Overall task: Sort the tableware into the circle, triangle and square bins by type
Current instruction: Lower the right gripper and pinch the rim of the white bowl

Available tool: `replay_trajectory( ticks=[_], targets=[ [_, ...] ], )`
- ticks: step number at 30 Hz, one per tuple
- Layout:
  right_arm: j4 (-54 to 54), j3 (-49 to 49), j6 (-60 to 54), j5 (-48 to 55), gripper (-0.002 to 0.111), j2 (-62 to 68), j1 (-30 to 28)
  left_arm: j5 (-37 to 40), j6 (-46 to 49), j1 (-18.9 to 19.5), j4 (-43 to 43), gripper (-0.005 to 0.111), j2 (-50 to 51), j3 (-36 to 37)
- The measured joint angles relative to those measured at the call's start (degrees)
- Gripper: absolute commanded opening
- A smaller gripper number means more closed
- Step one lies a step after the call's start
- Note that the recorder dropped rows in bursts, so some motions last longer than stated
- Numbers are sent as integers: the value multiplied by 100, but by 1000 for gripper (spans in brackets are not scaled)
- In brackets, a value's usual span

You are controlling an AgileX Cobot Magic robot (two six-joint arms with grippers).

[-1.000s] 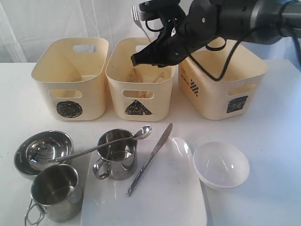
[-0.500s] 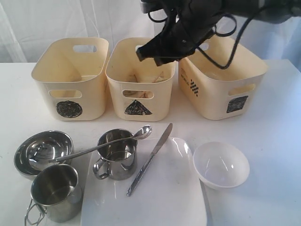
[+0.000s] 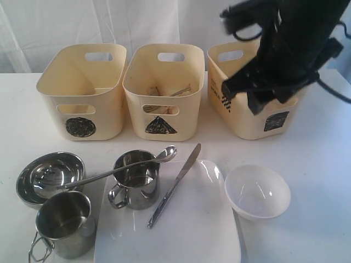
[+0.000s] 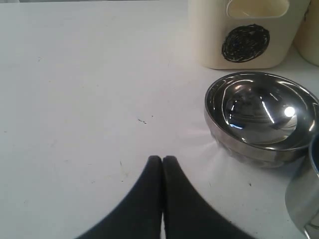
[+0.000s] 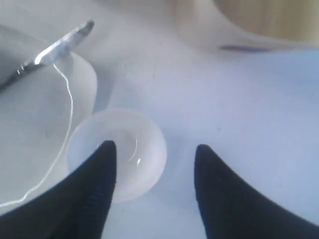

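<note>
Fork [image 3: 180, 91] now lies inside the triangle bin [image 3: 186, 118], no longer held above it. Right gripper [image 5: 154, 147] has swung across in front of the square bin [image 3: 241, 125], jaws apart and empty, above the clear plastic bowl [image 3: 258, 192]. Left gripper [image 4: 162, 158] closed on nothing, beside the steel bowl [image 4: 259, 117].

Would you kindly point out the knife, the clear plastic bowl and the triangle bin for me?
knife [image 3: 174, 186], exterior view, where blade meets handle.
clear plastic bowl [image 3: 258, 193], exterior view, inside of the bowl.
triangle bin [image 3: 160, 126], exterior view, the black mark on its front wall.
</note>
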Motion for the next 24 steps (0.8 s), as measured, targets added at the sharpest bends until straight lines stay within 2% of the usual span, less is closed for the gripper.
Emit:
replay_trajectory(
  ticks=[3, 12, 24],
  targets=[
    [0, 619, 207, 3, 62, 0, -7, 0, 0, 0, 0, 0, 0, 0],
    [-330, 2146, 822, -31, 62, 0, -7, 0, 0, 0, 0, 0, 0, 0],
    [-470, 2696, 1820, -1124, 62, 0, -7, 0, 0, 0, 0, 0, 0, 0]
  ],
)
